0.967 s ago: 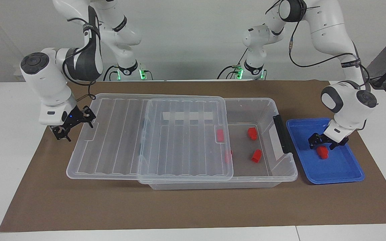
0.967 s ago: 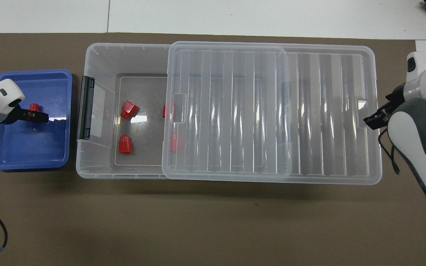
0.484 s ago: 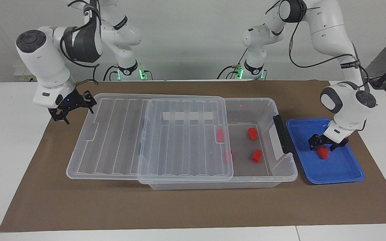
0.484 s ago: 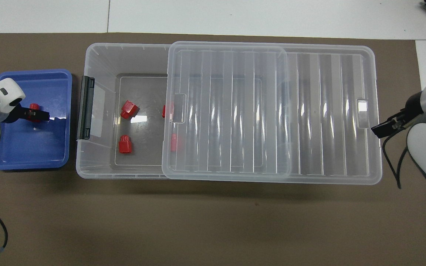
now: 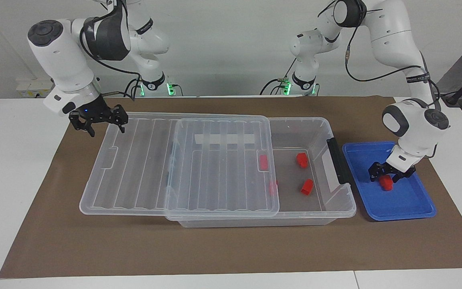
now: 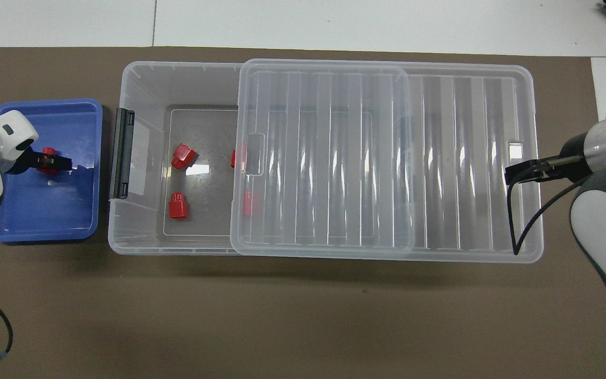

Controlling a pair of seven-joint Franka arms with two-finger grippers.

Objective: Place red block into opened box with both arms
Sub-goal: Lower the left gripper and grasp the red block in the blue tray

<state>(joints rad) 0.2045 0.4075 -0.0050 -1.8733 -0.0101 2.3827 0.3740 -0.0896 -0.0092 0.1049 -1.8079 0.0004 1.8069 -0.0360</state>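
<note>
Left claw (image 5: 390, 175) is down in the shallow blue plastic tray (image 5: 415, 206) at the left arm's end of the counter (image 5: 231, 249), its fingers straddling the small bright red plastic block (image 5: 386, 182) that sits on the tray floor; whether the fingers already press on the block or just flank it, cannot tell, and the block looks to be resting on the tray. In the overhead view the same block (image 6: 46, 159) shows between the black fingers, claw (image 6: 53, 162) pointing toward the box. The large clear plastic storage box (image 5: 337, 200) lies lengthwise mid-counter on the brown paper mat (image 5: 94, 245), just beside the tray, dark grey latch (image 5: 338, 160) on the end wall facing the tray. Its ribbed clear lid (image 5: 219, 168) is slid toward the right arm's end, so the part of the box next to the tray is open; a second ribbed clear lid-like panel (image 5: 130, 168) lies under it and sticks out farther toward the right arm. Two more red blocks (image 5: 302, 159) (image 5: 306, 187) lie in the open part of the box floor, two others (image 5: 263, 161) (image 5: 273, 188) show at the lid's edge, partly under it. Right claw (image 5: 103, 120) hangs up in the air over the corner of the protruding panel at the right arm's end, holding nothing; its fingers are wide open.
</note>
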